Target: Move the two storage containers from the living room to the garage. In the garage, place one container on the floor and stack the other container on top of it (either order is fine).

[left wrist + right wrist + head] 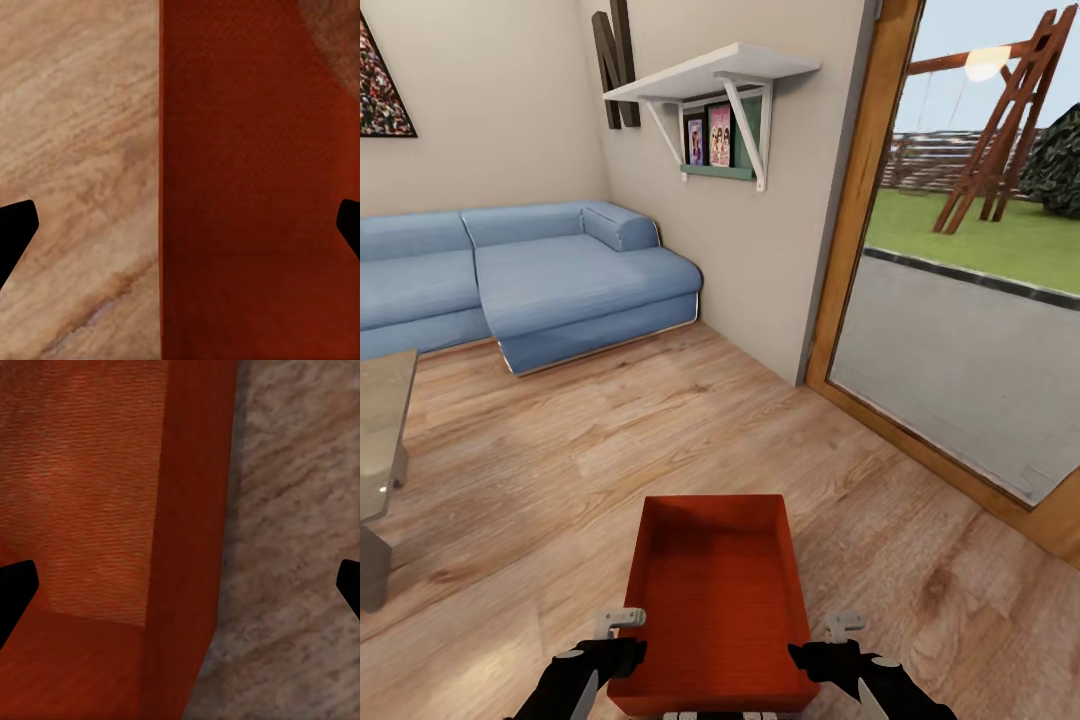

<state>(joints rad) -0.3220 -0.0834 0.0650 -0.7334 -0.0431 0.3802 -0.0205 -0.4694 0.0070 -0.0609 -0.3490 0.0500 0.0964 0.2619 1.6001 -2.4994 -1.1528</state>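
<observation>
- At the far left of the head view, the glossy grey low table [382, 420] pokes in over the light wood plank floor [560, 450], with the blue sofa [530, 275] behind it against the beige wall. We're in the living room, no question.
- Down low, the left gripper [622, 640] sits at the left wall of the storage container [720, 600]. In the left wrist view its fingers [16, 229] are spread wide, one over bare planks and one over the orange-red side, so the wall [247, 187] stands between them. Released, not clamped.
- Centre stage, that one open-topped bin rests on the floor right in front of the robot, empty inside.
- On the other side, the right gripper [822, 645] mirrors it. In the right wrist view its fingers [16, 589] straddle the right wall [191, 510], spread apart and not closed on anything.
- Further right, a wall shelf [710, 75] with picture frames, then a big glass door [960, 300] showing lawn and a swing frame outside.
- The score so far, by my read: it's early. This bin isn't even lifted, and the garage trip and the stacking are all to come.
</observation>
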